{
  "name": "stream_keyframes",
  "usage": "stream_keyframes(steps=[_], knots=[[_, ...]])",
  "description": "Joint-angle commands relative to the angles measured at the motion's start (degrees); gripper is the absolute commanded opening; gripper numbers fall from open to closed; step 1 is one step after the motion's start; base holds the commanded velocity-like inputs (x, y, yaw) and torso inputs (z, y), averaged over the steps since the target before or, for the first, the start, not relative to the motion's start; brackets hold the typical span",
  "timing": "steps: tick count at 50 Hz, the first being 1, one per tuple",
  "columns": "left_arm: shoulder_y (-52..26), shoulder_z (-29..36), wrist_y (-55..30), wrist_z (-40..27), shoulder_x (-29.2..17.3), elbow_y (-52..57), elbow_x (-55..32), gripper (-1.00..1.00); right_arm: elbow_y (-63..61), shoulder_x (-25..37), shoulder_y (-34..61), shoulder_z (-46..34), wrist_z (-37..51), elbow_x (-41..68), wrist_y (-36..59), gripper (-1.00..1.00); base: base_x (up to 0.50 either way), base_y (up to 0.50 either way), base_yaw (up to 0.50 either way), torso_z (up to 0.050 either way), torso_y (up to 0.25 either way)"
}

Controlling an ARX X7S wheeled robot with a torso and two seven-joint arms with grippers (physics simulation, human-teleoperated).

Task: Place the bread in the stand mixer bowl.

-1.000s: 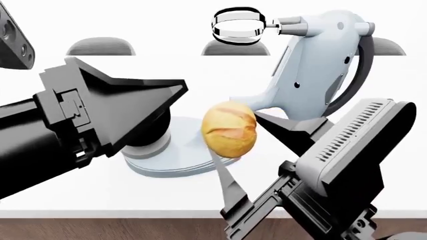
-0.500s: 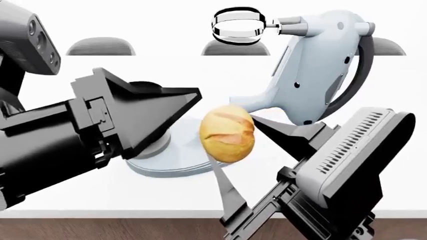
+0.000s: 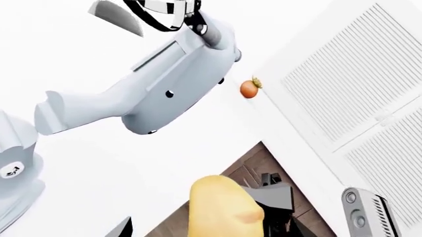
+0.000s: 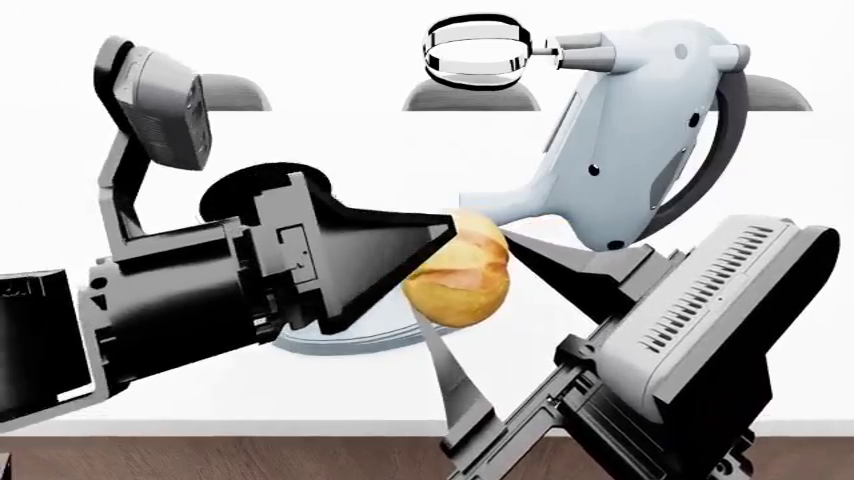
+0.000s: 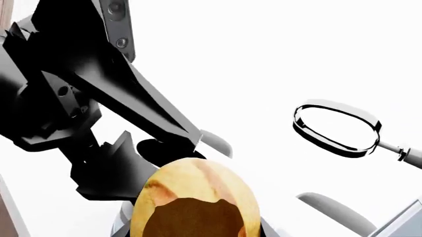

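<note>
The bread (image 4: 461,272), a golden-brown roll, hangs above the table in front of the mixer, with my right gripper (image 4: 467,282) shut on it from below and from the right. My left gripper (image 4: 447,236) comes in from the left and is open, its fingertips touching the roll's left side. In the left wrist view the bread (image 3: 224,207) lies between that gripper's (image 3: 218,232) spread fingers. The right wrist view shows the bread (image 5: 194,197) filling my right gripper (image 5: 197,228). The stand mixer bowl (image 4: 244,190) is mostly hidden behind my left gripper; only its dark rounded top shows.
The pale grey-blue mixer body (image 4: 641,150) stands at the right with a chrome ring attachment (image 4: 478,47) on its head. Its round base plate (image 4: 360,338) lies under the bread. An orange fruit (image 3: 248,89) sits near the table's edge, by a louvered door (image 3: 356,79).
My left arm has swung right and forward, so its fingertips now reach the bread. The bread and my right gripper have hardly moved.
</note>
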Motion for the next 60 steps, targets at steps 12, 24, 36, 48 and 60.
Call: stream_keyframes(steps=[12, 24, 36, 48, 60], knots=[[-0.33, 6.11, -5.24, 2.77, 3.22, -3.45, 2.18, 1.00, 0.73, 0.92, 0.42, -2.11, -0.90, -2.33, -1.88, -1.00, 0.00, 0.00, 0.00, 0.000, 0.000], [-0.98, 6.54, -7.50, 4.85, 3.97, -5.65, 5.73, 1.00, 1.06, 1.18, 0.28, -2.71, -1.21, -2.91, -2.63, -1.00, 0.00, 0.00, 0.00, 0.000, 0.000], [-0.27, 4.04, -5.58, 4.17, 3.39, -2.21, 8.80, -1.00, 1.15, 1.58, -0.07, -3.28, -1.36, -3.48, -3.33, -1.00, 0.00, 0.00, 0.00, 0.000, 0.000], [-0.70, -0.52, -2.70, 3.44, 0.81, 1.55, 7.51, -1.00, 2.08, 3.51, 0.23, -2.07, -1.83, 0.13, -5.35, 1.00, 0.00, 0.00, 0.00, 0.000, 0.000], [-1.22, -4.26, 0.64, 1.47, -2.07, 4.98, 5.22, -1.00, 1.25, 5.17, -2.14, -1.92, -3.50, -1.94, -7.22, 1.00, 0.00, 0.00, 0.00, 0.000, 0.000]])
